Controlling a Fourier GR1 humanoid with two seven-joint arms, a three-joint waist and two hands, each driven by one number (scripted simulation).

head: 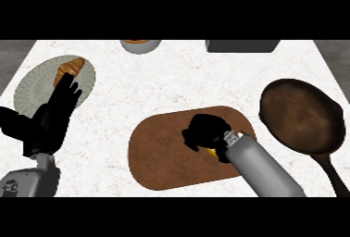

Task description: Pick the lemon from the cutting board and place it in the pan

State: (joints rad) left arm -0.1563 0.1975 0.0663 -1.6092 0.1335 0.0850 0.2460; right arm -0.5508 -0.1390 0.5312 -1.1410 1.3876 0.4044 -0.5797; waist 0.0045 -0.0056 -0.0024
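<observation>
Down front, the brown rounded wooden cutting board [160, 157] sits on the white marbled tabletop [171, 78]. The right hand [205, 131] is on it, fingers curled over the yellow lemon [216, 152], only a sliver showing. At left, the left hand [51, 115] rests with fingers straight and up. At right, the dark brown round pan [301, 115]. Further out, a grey-green plate [31, 88], then a grey bowl [140, 46] and a dark grey box [242, 45] at the far edge.

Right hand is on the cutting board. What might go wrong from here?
The right hand curls over the lemon, hiding all but a yellow sliver by the wrist, so the hold may be off-centre and it might slip on lifting. The pan sits to the right; a low carry could clip its rim.
</observation>
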